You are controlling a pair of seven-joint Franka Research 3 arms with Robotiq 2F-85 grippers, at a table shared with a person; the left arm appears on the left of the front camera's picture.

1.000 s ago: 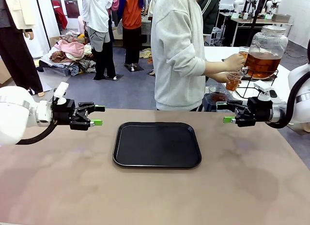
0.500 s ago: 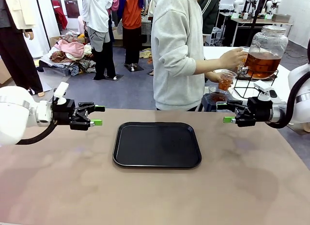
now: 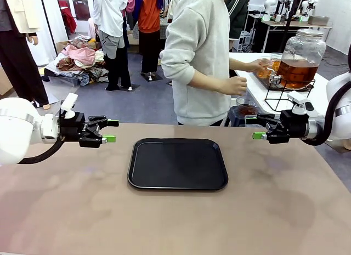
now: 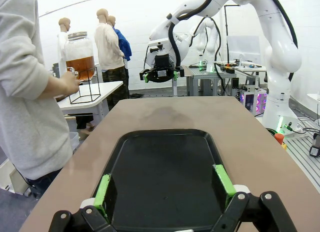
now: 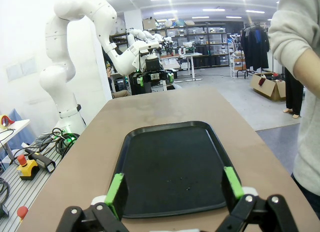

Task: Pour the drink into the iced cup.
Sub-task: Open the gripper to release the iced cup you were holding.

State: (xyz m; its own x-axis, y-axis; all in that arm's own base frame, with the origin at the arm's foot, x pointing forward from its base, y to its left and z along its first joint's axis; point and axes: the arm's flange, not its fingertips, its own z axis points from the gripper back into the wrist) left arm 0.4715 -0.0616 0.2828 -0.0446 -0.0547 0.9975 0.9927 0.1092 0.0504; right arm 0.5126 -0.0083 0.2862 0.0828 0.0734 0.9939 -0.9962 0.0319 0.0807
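The drink is amber liquid in a big glass dispenser jar with a metal lid, on a wire stand on a white side table at the far right. A person's hand holds a clear cup of amber drink just left of the jar. From the left wrist the jar appears far left. My left gripper hovers open left of the black tray. My right gripper hovers open to its right. Both wrist views look between open green pads onto the tray.
The person in a grey sweatshirt stands at the table's far edge, turned toward the side table. A small dark container sits below it. Bare brown tabletop surrounds the tray. Clothed mannequins stand farther back.
The person has raised the filled cup and moved it a little right, nearer the jar, lowering the other hand. Neither arm has moved.
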